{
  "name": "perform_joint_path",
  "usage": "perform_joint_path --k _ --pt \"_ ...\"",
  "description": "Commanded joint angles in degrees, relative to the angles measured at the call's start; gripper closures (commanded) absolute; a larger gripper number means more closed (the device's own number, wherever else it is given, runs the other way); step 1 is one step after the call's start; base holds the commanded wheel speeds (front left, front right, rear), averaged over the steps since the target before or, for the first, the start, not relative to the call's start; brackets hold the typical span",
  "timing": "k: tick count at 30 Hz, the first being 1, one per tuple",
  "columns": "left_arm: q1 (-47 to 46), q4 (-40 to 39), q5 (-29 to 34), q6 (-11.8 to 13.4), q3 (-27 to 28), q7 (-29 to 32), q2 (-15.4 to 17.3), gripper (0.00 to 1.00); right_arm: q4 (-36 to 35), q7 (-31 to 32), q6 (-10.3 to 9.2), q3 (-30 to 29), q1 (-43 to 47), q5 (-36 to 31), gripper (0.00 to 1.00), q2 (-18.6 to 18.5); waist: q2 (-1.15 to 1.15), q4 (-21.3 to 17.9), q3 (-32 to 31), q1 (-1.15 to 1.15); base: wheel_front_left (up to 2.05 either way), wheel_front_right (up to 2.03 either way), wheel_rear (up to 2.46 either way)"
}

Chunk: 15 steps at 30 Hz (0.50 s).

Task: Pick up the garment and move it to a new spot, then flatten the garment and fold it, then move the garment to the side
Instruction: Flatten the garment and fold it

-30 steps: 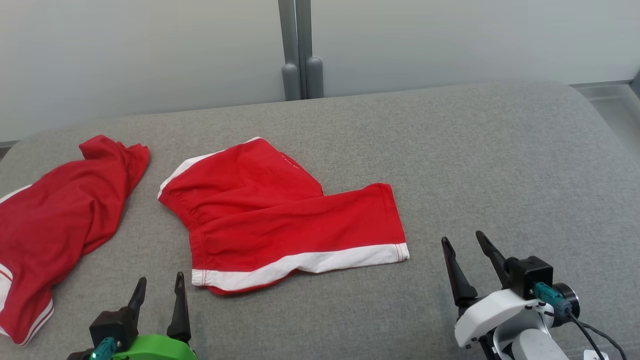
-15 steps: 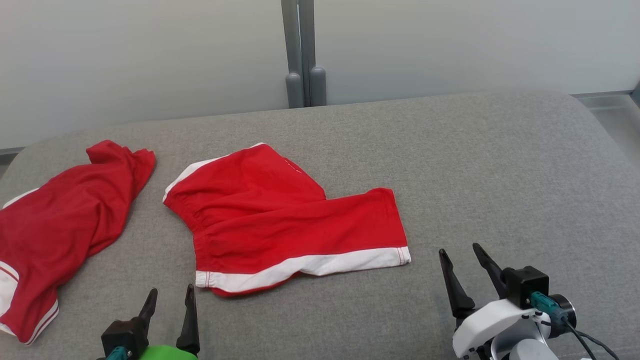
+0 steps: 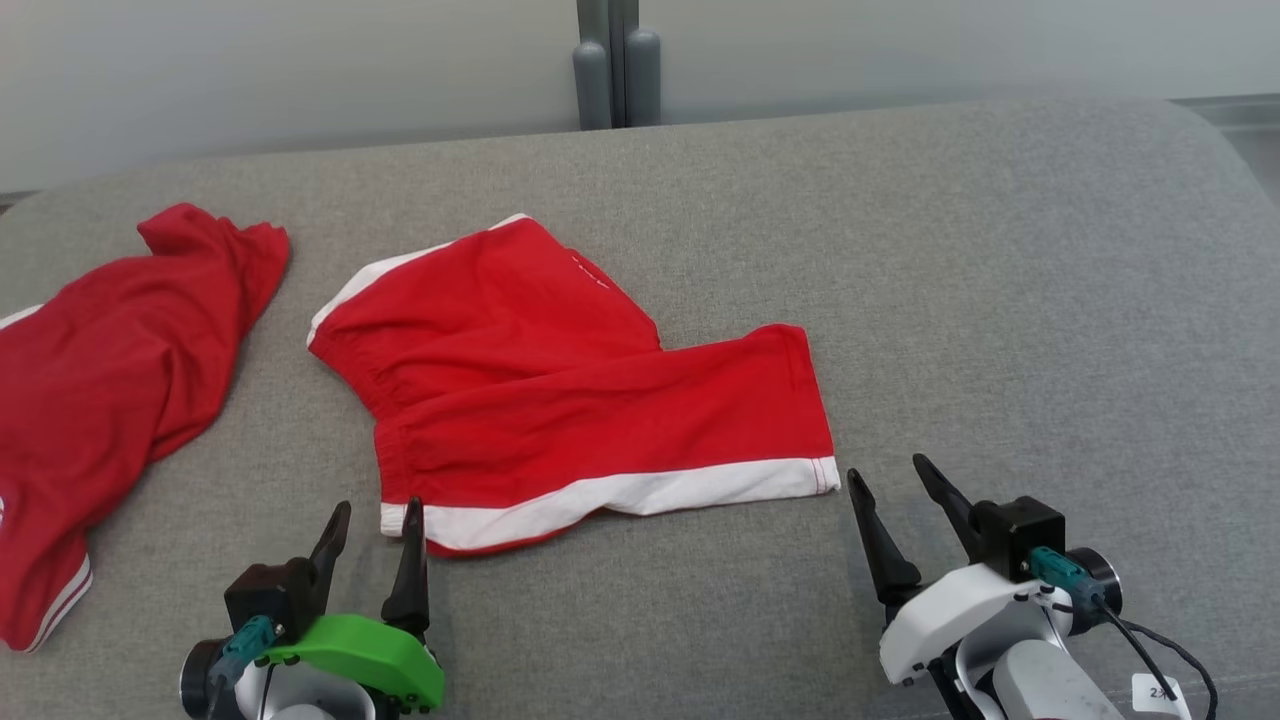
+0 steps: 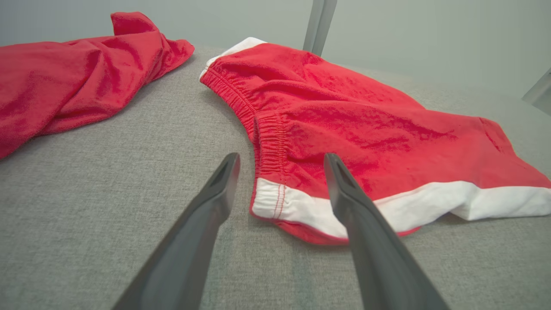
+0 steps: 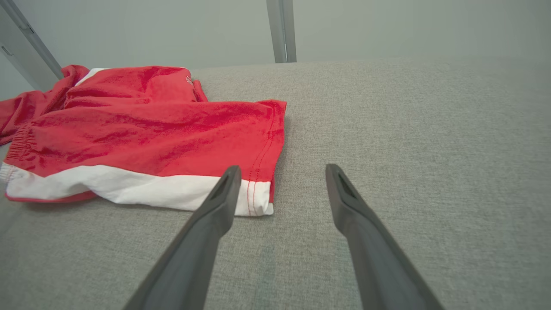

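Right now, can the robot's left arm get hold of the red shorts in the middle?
Probably yes: the open left gripper points at the red shorts, right by their white-banded corner, and nothing lies between.

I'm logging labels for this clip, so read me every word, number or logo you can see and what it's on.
White tag, lower right of the head view: dark characters, too blurred to read.
Red shorts: a small white marking near the far edge, too small to read.
Nothing else carries text.
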Motion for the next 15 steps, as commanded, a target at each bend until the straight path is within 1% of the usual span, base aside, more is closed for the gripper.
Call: perform_joint_path --k 1,5,15 --pt "-1.53 0.78 -0.73 -0.16 -0.06 0.06 0.21 0.0 -0.12 0.0 -0.08 0.22 -0.97 -0.3 0.0 -0.17 0.0 0.46 4.03 0.0 0.0 0.0 0.0" --pt "-3.68 2.5 -1.04 -0.23 -0.08 0.06 0.22 0.0 0.04 0.0 -0.08 0.74 -2.23 -0.35 0.0 -0.14 0.0 0.41 5.94 0.0 0.0 0.0 0.0" --pt "-4.02 3.8 -1.73 -0.27 -1.54 0.06 0.22 0.0 0.17 0.0 -0.08 0.95 -3.2 -0.43 0.0 -0.17 0.0 0.43 7.69 0.0 0.0 0.0 0.0"
